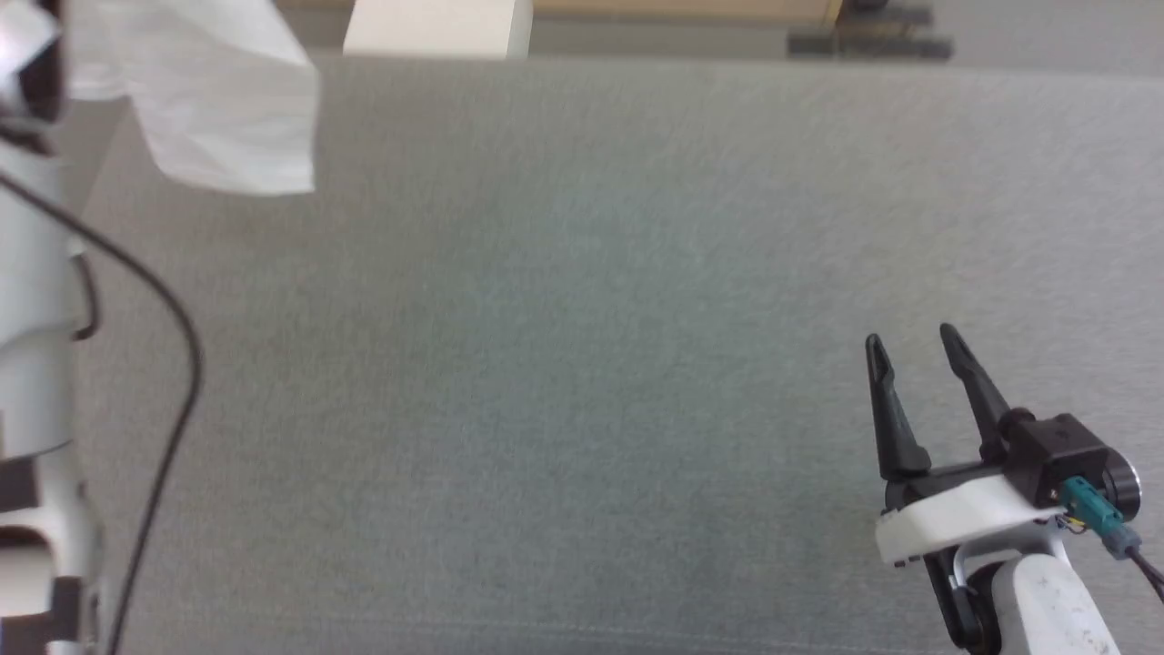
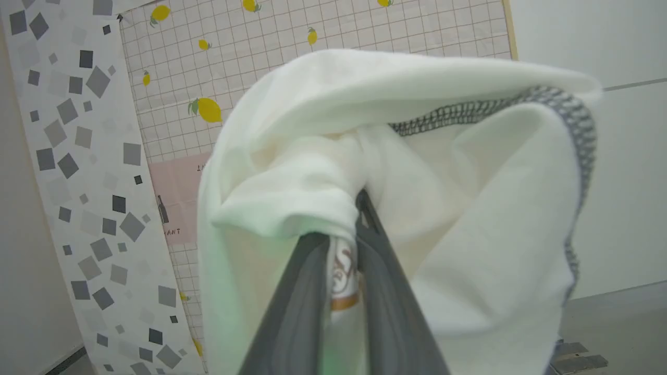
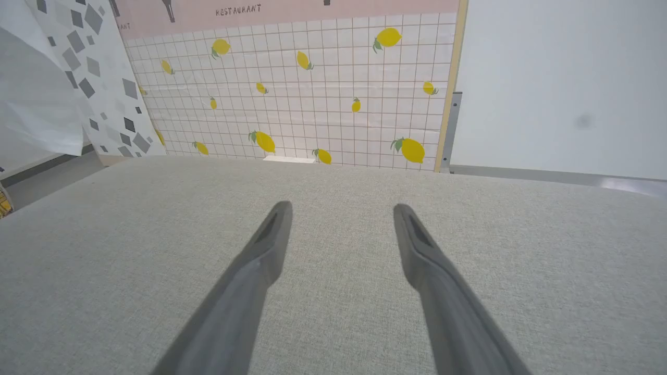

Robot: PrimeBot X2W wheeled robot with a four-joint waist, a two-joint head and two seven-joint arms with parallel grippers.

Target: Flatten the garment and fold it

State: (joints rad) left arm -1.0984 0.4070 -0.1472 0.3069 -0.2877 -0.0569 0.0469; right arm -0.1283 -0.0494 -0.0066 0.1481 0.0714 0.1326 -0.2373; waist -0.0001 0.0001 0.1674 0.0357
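Observation:
The garment (image 1: 218, 100), a white thin shirt, hangs in the air over the far left corner of the grey table. In the left wrist view my left gripper (image 2: 344, 229) is shut on a bunched fold of the garment (image 2: 469, 208). A dark grey zigzag seam (image 2: 568, 112) runs along its edge, and a brown-outlined patch (image 2: 344, 281) sits between the fingers. My right gripper (image 1: 909, 341) stands open over the near right of the table with nothing in it. The right wrist view shows my right gripper (image 3: 341, 208) spread wide and the garment (image 3: 36, 104) hanging at the far left.
The table (image 1: 582, 364) is covered in grey fabric. A white box (image 1: 436, 27) stands behind its far edge. My left arm (image 1: 36, 273) and a black cable (image 1: 173, 364) run along the left edge. A lemon-print wall panel (image 3: 312, 104) rises behind the table.

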